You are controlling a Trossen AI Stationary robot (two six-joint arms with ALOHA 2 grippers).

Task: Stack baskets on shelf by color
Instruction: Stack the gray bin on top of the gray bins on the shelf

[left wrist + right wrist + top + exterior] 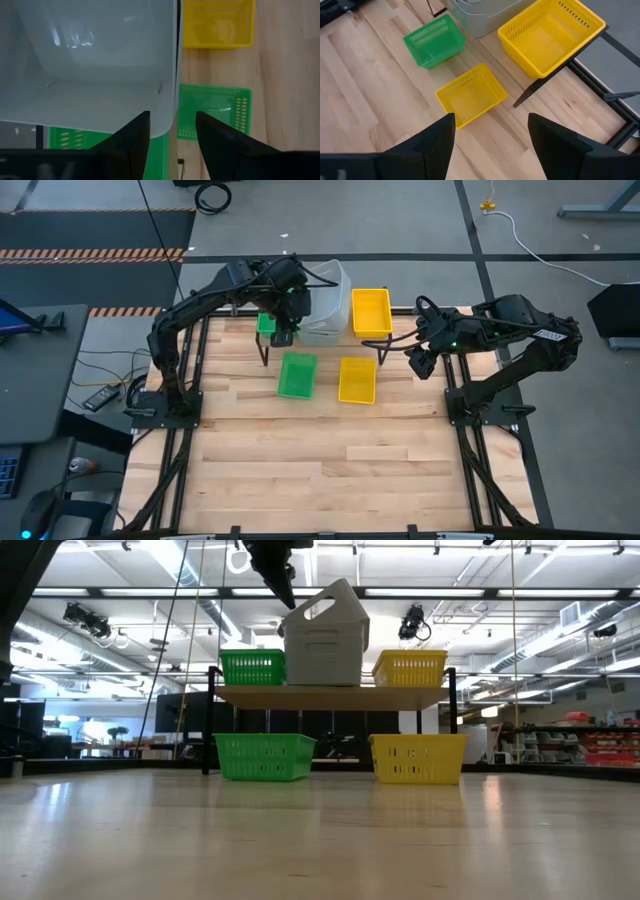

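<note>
Left gripper (172, 137), fingers parted and holding nothing, hovers above the green basket on the shelf (330, 696).

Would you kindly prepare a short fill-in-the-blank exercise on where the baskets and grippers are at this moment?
1. On the shelf, the pale grey baskets stand between a green basket and a ____ one.
2. On the tabletop in front of the shelf lie ____ baskets.
3. The left gripper is above the shelf's ____ basket.
4. The right gripper holds nothing, its fingers ____.

Missing words: yellow; two; green; open
</note>
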